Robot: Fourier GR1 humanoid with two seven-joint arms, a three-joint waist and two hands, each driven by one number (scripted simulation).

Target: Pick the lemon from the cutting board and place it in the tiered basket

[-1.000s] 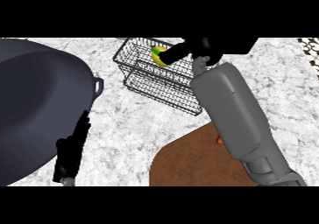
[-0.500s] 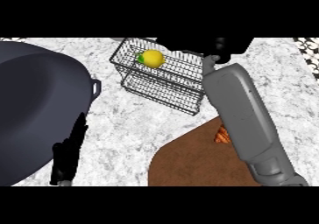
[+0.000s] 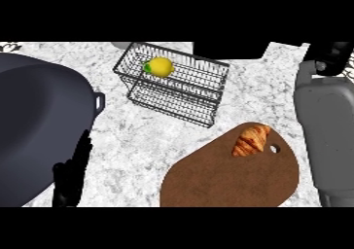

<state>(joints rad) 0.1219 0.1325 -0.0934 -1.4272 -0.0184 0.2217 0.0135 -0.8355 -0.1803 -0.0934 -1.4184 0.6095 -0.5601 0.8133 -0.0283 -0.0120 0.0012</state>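
A: Where is the round yellow lemon?
B: In the upper tier of the black wire tiered basket, near the far edge of the grey marbled bench.
A: The hands?
B: The black right hand shows at the far right corner; released or clenched, one cannot tell. The black left hand rests at the front left, fingers straight, holding nothing.
A: The brown wooden cutting board?
B: At the front edge, bearing a golden croissant.

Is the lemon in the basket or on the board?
In: the lemon sits inside the basket; the board holds only a croissant.
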